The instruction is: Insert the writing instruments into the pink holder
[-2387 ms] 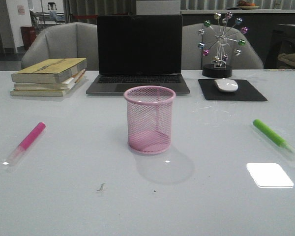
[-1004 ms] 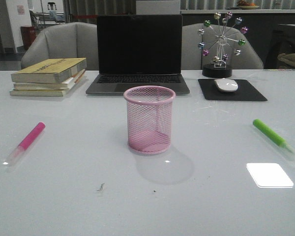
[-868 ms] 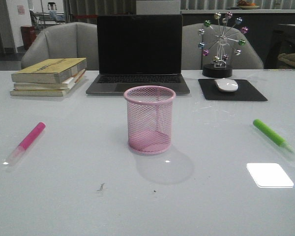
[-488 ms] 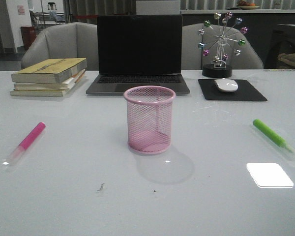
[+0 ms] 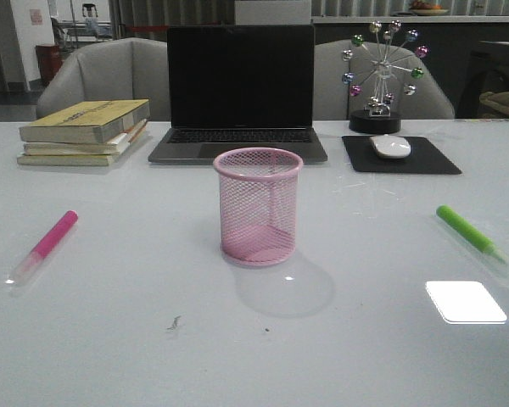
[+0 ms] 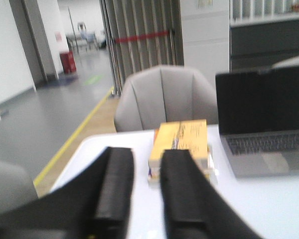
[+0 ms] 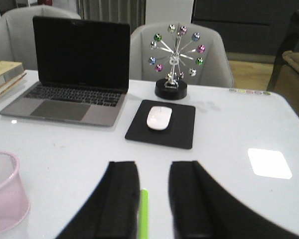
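Both end effectors' fingers stand apart; green marker (image 7: 144, 211) seems half hidden behind the right.

Pink mesh holder (image 5: 258, 206), pink marker (image 5: 44, 245), green marker (image 5: 469, 233)

Pink wire-mesh cylindrical cup (image 5: 258, 206) stands alone mid-table, open top unobstructed, bare white tabletop (image 5: 136, 280) all around. Open dark laptop (image 5: 240, 93) close behind cup blocks rear approach. Stacked yellow books (image 5: 85, 131) far left, black mousepad (image 5: 399, 155) far right.
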Controlling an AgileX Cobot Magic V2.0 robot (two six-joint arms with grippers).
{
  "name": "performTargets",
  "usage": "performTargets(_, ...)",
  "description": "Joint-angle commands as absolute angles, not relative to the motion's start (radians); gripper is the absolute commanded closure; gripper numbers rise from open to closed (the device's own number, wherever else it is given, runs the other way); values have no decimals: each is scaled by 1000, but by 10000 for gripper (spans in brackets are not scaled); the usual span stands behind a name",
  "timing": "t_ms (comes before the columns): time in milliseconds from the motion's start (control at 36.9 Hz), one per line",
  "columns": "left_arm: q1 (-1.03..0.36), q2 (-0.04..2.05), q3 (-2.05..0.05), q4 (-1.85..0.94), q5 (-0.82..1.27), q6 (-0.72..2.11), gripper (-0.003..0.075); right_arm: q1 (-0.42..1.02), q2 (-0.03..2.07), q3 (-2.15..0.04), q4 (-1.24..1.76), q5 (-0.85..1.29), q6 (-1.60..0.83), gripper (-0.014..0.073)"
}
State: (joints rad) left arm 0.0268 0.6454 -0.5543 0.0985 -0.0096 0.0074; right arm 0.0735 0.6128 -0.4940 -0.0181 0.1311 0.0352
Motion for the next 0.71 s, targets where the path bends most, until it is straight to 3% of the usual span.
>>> performTargets(0,25,716,-594,96,-90,0,272,75,690,-533,-29,44,35,145)
performTargets(54,25,750,-594,79,-97,0,227,75,730,-533,-29,36,35,141)
performTargets(271,25,870,-594,17,-127,0,262,75,870,-540,0,39,36,141)
performTargets(678,-100,931,-669,0,41,0,273,76,1182,-911,-10,421,35,141)
